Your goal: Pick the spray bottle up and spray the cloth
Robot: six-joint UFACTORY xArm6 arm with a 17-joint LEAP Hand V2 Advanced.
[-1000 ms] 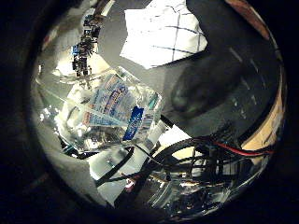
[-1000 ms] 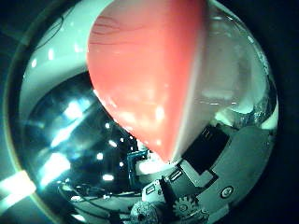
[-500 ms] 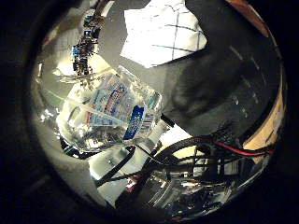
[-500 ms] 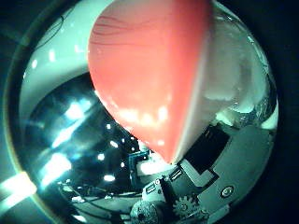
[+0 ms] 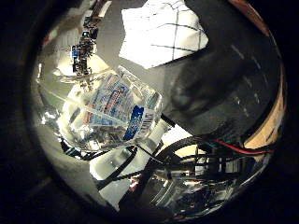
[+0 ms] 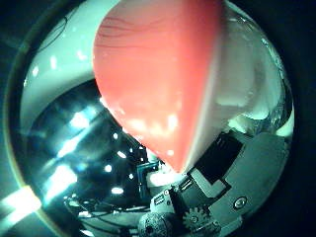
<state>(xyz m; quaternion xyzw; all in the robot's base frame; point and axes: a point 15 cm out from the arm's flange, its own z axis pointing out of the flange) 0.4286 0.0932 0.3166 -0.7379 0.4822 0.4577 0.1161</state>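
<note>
1. Holding the spray bottle close to the palm, the hand looks closed round it; the clear body fills much of the little-finger-side view, and the red spray head fills the thumb-side view.
2. How tightly the fingers wrap cannot be fully made out, but the bottle sits clear of the table, so I judge it gripped.
3. White cloth with dark grid lines lies flat on the table, well apart from the bottle.
4. Thin clear plastic will likely flex and feel slippery; liquid inside adds weight.
5. Best hold is at the neck under the red head, where a finger can reach the trigger.
</note>
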